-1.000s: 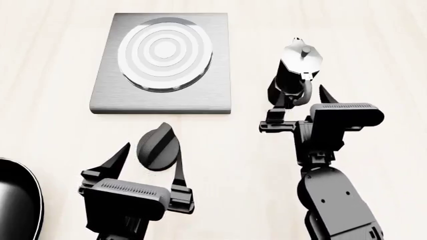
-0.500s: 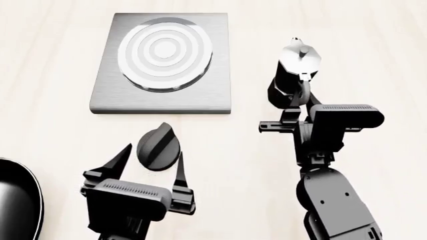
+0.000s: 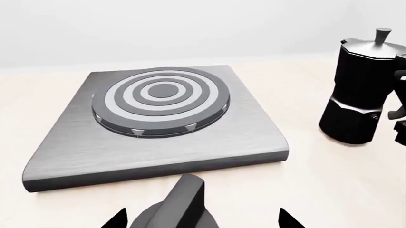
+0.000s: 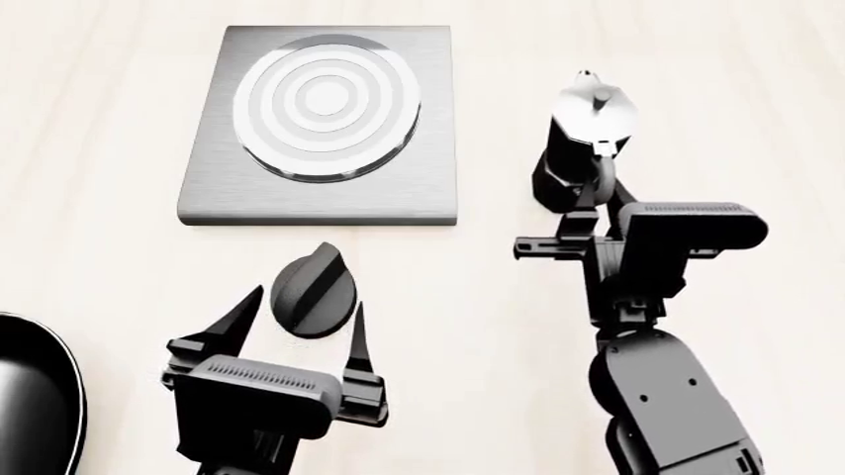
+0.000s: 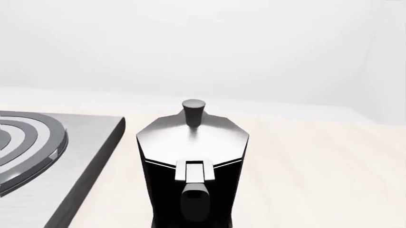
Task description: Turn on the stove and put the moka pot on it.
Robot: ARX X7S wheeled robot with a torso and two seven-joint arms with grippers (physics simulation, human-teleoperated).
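Left gripper [image 4: 293,319] is sitting with fingers spread wide, one on each side of the black ridged stove knob [image 4: 313,290]. Fingertips are flanking the knob's near edge; can't tell if either is touching it. In the left wrist view the knob [image 3: 176,205] is filling the lower edge, with the two fingertips [image 3: 117,219] poking in at either side, apart from it.

Stove plate [image 4: 324,124] is lying flat on the light wooden table [image 4: 106,148], beyond the knob, with concentric burner rings [image 4: 327,105] showing on top. Nothing is standing on it. Left wrist view is showing the plate [image 3: 159,133] face-on and the moka pot [image 3: 362,95] off to one side, clear of it.

Moka pot [image 4: 581,143] is standing upright on the table, to the right of the plate and apart from it, silver lid and knob on top, black handle [image 4: 597,188] pointing back toward the robot. Right gripper [image 4: 595,213] is reaching in at the handle; its fingers are hidden behind the wrist body and the handle, so can't tell whether it's pinching or spread. Right wrist view is looking straight at the pot [image 5: 193,156], handle [image 5: 195,197] centred and very close, no fingers visible, stove edge [image 5: 82,161] just beside it.

Black frying pan [image 4: 38,396] is sitting at the lower left edge of the head view, well apart from everything else.
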